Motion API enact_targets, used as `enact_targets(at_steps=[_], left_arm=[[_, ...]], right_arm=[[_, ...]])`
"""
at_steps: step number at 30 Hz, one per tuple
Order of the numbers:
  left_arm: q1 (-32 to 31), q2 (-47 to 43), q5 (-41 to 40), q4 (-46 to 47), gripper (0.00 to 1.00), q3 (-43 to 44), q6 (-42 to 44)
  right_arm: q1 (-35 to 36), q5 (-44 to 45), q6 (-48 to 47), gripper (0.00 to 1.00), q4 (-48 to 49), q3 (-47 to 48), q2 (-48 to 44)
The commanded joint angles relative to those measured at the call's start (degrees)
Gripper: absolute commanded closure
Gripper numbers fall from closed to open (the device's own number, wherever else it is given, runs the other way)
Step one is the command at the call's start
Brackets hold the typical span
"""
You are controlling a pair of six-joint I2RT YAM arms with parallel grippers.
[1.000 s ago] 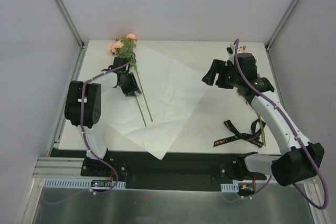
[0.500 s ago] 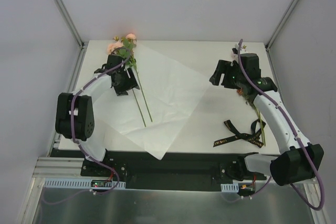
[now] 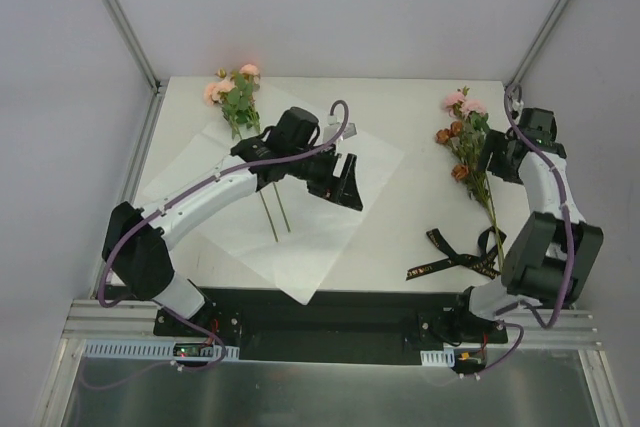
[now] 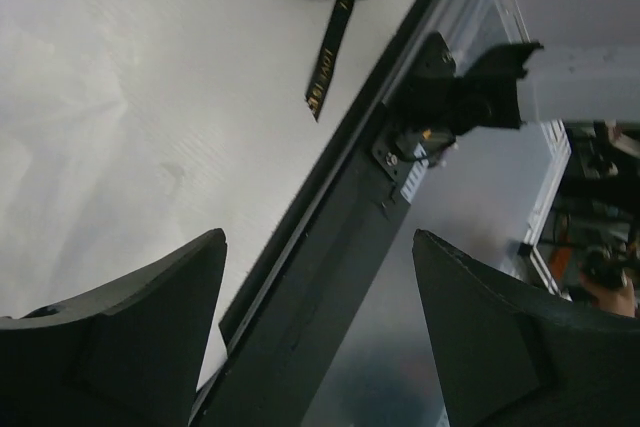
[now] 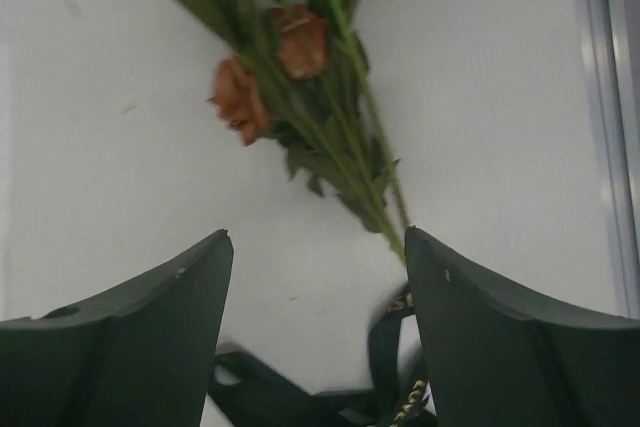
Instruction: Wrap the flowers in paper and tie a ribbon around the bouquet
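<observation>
Barely begun: the thin white paper sheet (image 3: 300,247) lies flat by the left edge of the table (image 3: 410,217), pink-and-peach flowers (image 3: 237,97) on its far corner, unwrapped; pink-and-rust flowers (image 3: 465,137) near the far right corner; black gold-lettered ribbon (image 3: 455,257) unused near the right near corner. Left gripper (image 3: 345,189) and right gripper (image 5: 315,317) gape, empty

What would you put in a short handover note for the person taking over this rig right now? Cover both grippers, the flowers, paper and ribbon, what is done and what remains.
Left gripper: jaws open, empty, above the paper.
Right gripper: jaws open, empty, over the pink and rust flowers at the right of the table.
Pink flowers lie at the paper's far-left corner, stems running onto the sheet. Ribbon lies loose near the front edge, right side.
Done: one bunch laid on the flat paper.
Left: bring the second bunch over, wrap the paper around, tie the ribbon.
</observation>
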Motion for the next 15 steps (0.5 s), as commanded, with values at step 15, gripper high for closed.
enact_targets(at_steps=[15], left_arm=[[-3.8,-7.1,10.7,-1.3,0.24,-4.5,6.5]], right_arm=[[-9.3,0.0,-14.4,0.55,-0.2,11.5,28.6]])
